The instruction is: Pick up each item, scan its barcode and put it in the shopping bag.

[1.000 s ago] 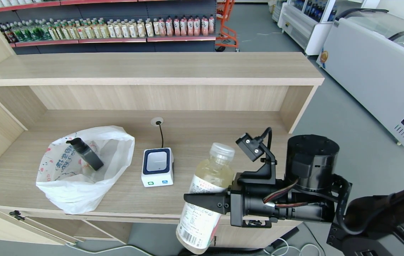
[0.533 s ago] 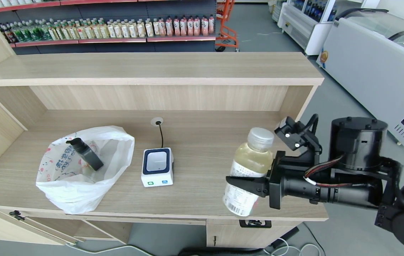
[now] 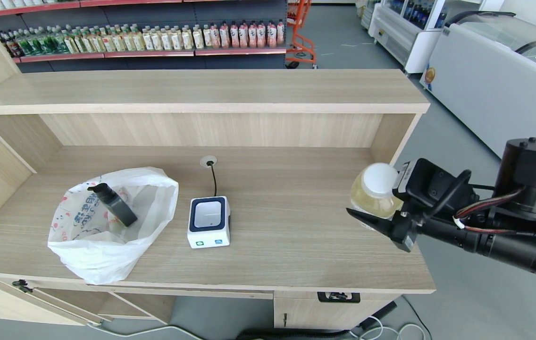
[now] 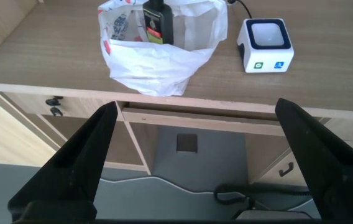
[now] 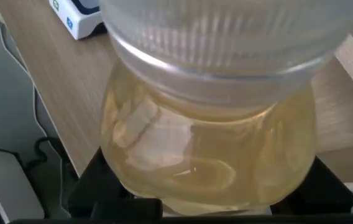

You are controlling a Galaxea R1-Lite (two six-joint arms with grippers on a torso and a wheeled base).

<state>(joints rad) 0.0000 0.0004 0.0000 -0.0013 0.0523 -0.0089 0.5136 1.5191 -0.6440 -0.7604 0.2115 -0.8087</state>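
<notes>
so the right hand (image 3: pixel 372 212) is pinching the drink bottle (image 3: pixel 375 193) around its body, pale yellow liquid inside, clear cap pointing up at the head camera, and it sits right at the counter's (image 3: pixel 287 245) right edge, a bit nearer the back corner than the front one; can't tell if the base touches the wood. Left hand (image 4: pixel 195 118) is held well above counter height, in front of the counter's front edge, fingers (image 4: pixel 71 168) spread wide with nothing between them. Other stuff: the white shopping bag (image 3: pixel 103 245) slumps at the left end with its belly reaching the front edge, mouth open, a dark pump bottle (image 3: pixel 116 204) leaning inside. The scanner (image 3: pixel 208 221) is about mid-counter, just beside the bag and closer to the front edge, its cable (image 3: pixel 213 179) running back to a hole near the back wall. Between scanner and bottle it's all bare wood. Boxed in though: a raised ledge (image 3: pixel 192 89) across the back and a side panel (image 3: pixel 393 141) at the back right corner, close behind the bottle
</notes>
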